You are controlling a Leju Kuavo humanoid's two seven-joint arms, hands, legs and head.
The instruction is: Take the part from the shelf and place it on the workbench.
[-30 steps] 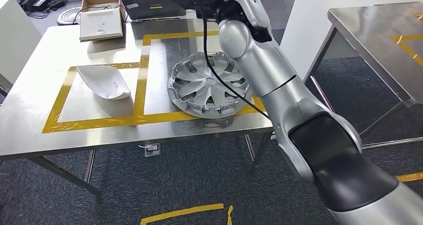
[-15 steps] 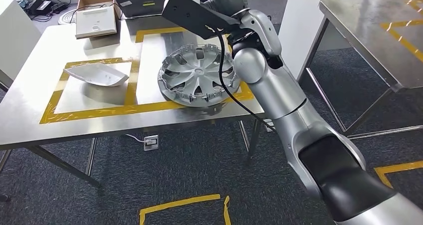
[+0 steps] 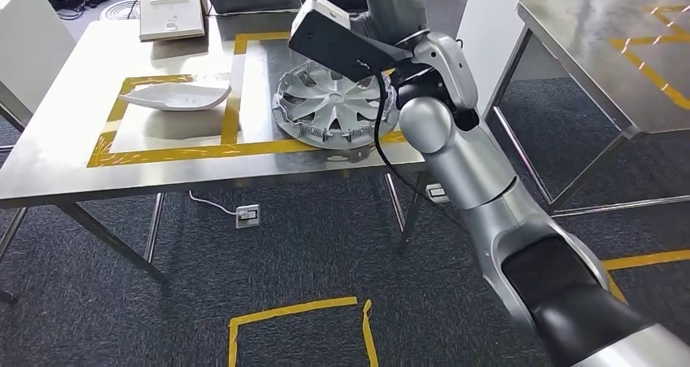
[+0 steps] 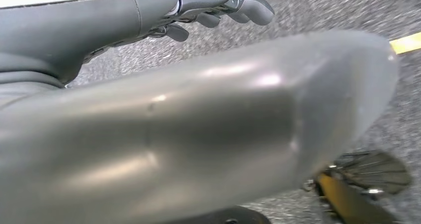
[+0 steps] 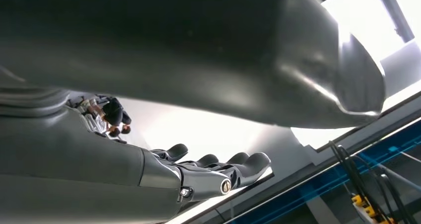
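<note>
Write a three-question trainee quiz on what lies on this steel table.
1. True or false: the wheel cover and the white curved part share one taped box.
2. What sits at the far end of the table, beyond the white curved part? A) a cardboard box B) a bucket C) a bottle
3. Fill in: the boxes on the table are marked in ___ tape.
Key: 1 false; 2 A; 3 yellow.
</note>
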